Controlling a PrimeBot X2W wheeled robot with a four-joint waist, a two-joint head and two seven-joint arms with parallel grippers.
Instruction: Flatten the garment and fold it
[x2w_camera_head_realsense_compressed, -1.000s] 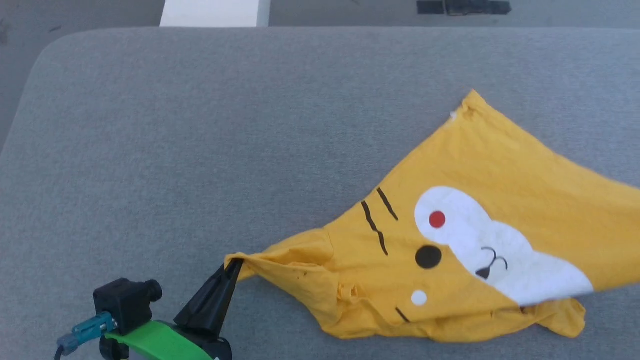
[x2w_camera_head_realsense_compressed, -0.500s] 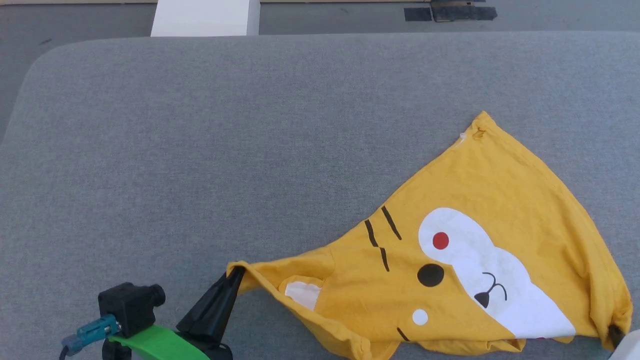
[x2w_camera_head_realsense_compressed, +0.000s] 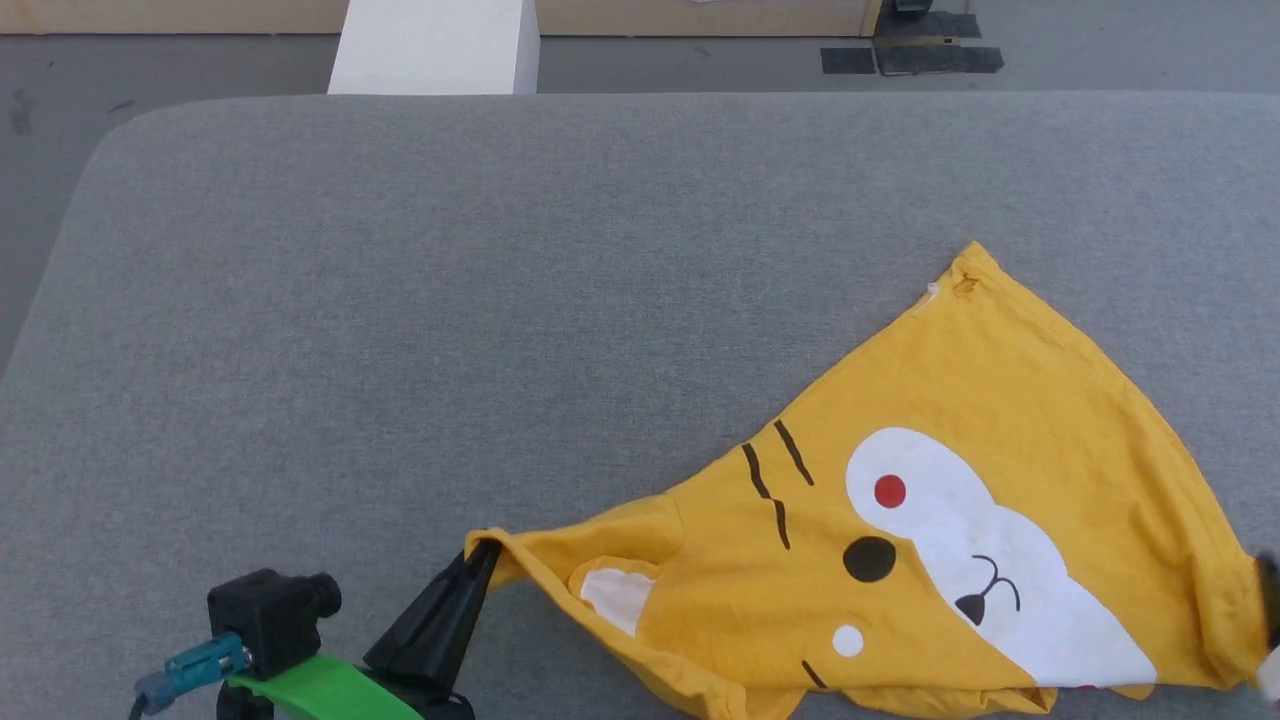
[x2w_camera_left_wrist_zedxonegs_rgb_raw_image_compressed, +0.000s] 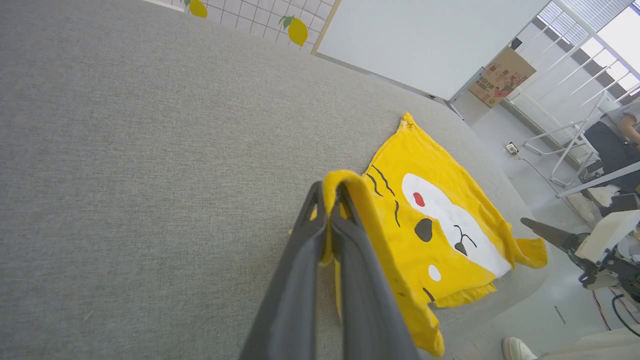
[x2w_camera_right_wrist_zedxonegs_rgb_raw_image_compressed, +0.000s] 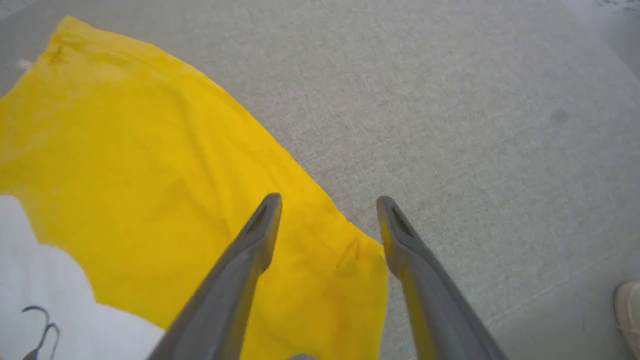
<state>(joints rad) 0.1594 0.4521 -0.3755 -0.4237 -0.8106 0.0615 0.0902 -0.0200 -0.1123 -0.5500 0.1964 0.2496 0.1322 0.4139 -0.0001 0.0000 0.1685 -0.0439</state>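
While the left gripper (x2w_camera_head_realsense_compressed: 484, 552) pinches a corner of the garment (x2w_camera_head_realsense_compressed: 1010, 390) (print facing up), the right gripper (x2w_camera_right_wrist_zedxonegs_rgb_raw_image_compressed: 327, 206) hovers over its opposite edge. The right fingers are spread apart.

Wide grey fabric-covered surface (x2w_camera_head_realsense_compressed: 400, 300) with rounded corners on a grey floor (x2w_camera_head_realsense_compressed: 680, 62), a white block (x2w_camera_head_realsense_compressed: 432, 45) and black tape patches (x2w_camera_head_realsense_compressed: 910, 58) beyond, with bright slatted windows (x2w_camera_left_wrist_zedxonegs_rgb_raw_image_compressed: 590, 30).
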